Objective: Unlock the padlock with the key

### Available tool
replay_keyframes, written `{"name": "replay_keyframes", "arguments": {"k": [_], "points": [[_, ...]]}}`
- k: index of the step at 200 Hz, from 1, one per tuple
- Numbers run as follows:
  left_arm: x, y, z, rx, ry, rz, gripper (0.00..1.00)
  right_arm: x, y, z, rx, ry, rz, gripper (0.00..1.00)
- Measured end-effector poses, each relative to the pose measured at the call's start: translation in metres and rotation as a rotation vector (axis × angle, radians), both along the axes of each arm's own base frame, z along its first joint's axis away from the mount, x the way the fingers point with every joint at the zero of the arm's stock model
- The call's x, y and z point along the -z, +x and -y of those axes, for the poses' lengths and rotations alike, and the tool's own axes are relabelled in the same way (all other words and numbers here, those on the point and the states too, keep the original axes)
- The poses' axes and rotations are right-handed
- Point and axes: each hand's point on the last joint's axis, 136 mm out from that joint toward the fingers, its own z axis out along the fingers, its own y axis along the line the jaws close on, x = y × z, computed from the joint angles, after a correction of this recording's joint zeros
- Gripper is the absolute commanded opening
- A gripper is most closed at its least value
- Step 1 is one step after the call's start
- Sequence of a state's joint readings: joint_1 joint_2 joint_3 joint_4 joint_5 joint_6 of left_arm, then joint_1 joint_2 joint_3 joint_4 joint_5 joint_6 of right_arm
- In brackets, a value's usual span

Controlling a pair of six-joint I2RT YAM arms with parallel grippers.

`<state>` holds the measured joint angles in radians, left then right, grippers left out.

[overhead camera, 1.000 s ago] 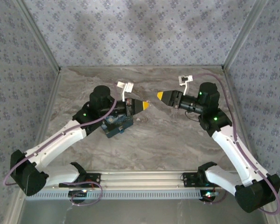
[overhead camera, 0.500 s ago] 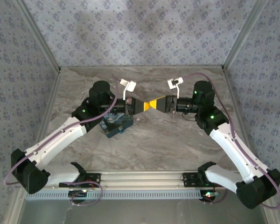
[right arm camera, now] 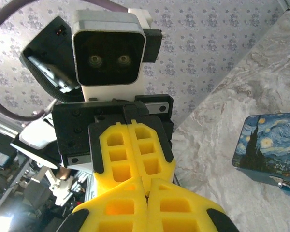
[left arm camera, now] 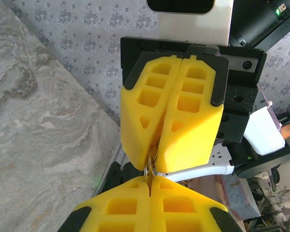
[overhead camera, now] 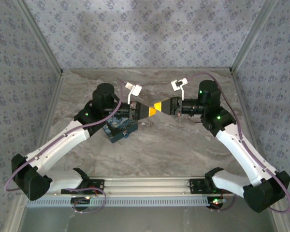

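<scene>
My left gripper (overhead camera: 150, 111) and my right gripper (overhead camera: 157, 107) meet tip to tip above the middle of the table. In the left wrist view a thin metal key ring (left arm camera: 151, 167) with a brass key bridges the two. Its lower end runs into the shut seam of my left gripper (left arm camera: 151, 181). Its upper end sits in the narrow wedge between the tips of my right gripper (left arm camera: 155, 160). In the right wrist view my right gripper (right arm camera: 146, 186) pinches something dark, right against the left gripper (right arm camera: 136, 175). The padlock is hidden.
A blue box with a starry-night print (overhead camera: 120, 129) lies on the marble table (overhead camera: 159, 150) under the left forearm; its corner (right arm camera: 268, 145) also shows at lower right of the right wrist view. Patterned walls enclose the table on three sides.
The right gripper has swung left and slightly down until its tips touch the left gripper's tips. The left gripper has barely moved.
</scene>
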<state>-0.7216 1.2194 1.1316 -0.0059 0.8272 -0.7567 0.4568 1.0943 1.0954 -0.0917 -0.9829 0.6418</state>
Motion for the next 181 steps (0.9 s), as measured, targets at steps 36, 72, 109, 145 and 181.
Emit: {"name": "replay_keyframes", "arguments": {"k": [36,72,109,145,181], "points": [[0.000,0.001,-0.001,-0.002,0.006,-0.001,0.06,0.000,-0.001,0.001,0.005,-0.033,0.047,0.00],[0.001,0.021,-0.011,-0.073,0.005,-0.025,0.33,0.002,0.007,0.005,0.062,-0.089,0.100,0.00],[0.012,0.038,-0.025,-0.170,0.011,-0.068,0.52,0.000,0.016,0.007,0.126,-0.123,0.177,0.00],[0.009,0.046,-0.029,-0.229,-0.004,-0.113,0.57,0.003,0.026,0.009,0.211,-0.171,0.264,0.00],[0.003,0.055,-0.031,-0.282,-0.040,-0.164,0.65,0.008,0.027,0.009,0.303,-0.223,0.415,0.00]]}}
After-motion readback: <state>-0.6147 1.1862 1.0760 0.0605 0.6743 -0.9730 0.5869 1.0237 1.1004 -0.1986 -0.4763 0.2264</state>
